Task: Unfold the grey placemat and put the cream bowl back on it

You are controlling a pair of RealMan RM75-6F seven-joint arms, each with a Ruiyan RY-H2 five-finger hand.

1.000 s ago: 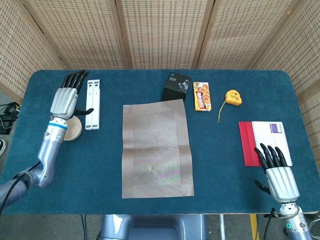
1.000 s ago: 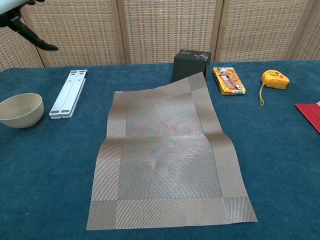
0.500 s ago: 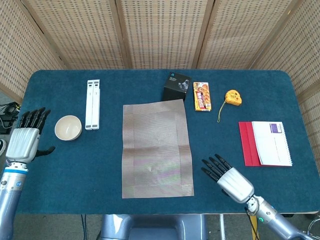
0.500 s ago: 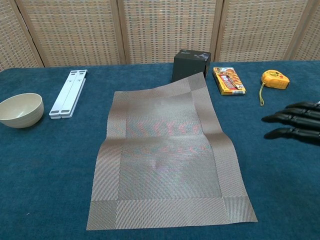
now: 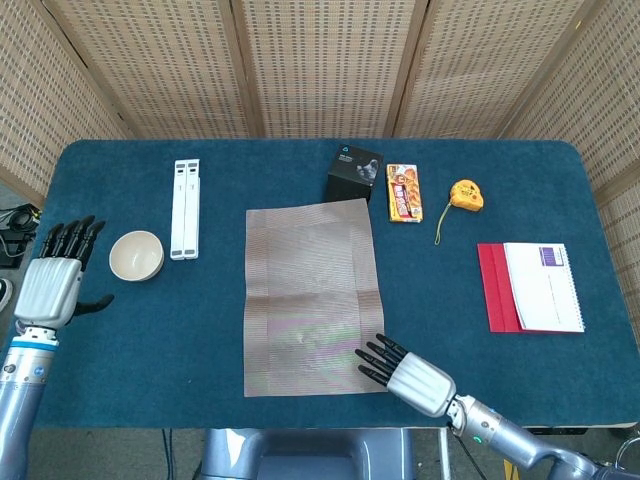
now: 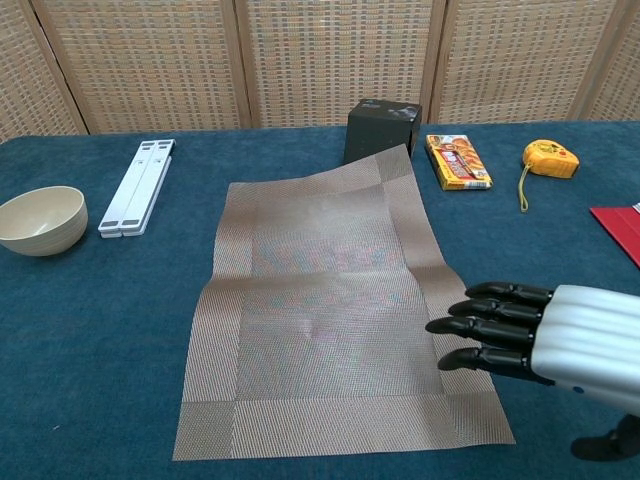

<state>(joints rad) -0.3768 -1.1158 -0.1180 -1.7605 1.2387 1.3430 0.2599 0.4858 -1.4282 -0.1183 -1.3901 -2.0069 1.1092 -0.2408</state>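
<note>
The grey placemat (image 5: 313,295) (image 6: 331,310) lies spread flat in the middle of the blue table, its far corner against a black box. The cream bowl (image 5: 136,255) (image 6: 40,220) stands upright on the table to the left, off the mat. My left hand (image 5: 59,278) hovers just left of the bowl, fingers straight and apart, holding nothing; the chest view does not show it. My right hand (image 5: 407,372) (image 6: 545,335) is at the mat's near right corner, fingers extended over the mat's edge, holding nothing.
A white folded stand (image 5: 185,207) lies beside the bowl. Behind the mat are a black box (image 5: 355,172), a snack packet (image 5: 404,191) and a yellow tape measure (image 5: 465,194). A red and white notebook (image 5: 530,285) lies at the right.
My right hand has moved left from the table's right side to the mat's near right corner. The left hand swung off the bowl to the table's left edge, then held still.
</note>
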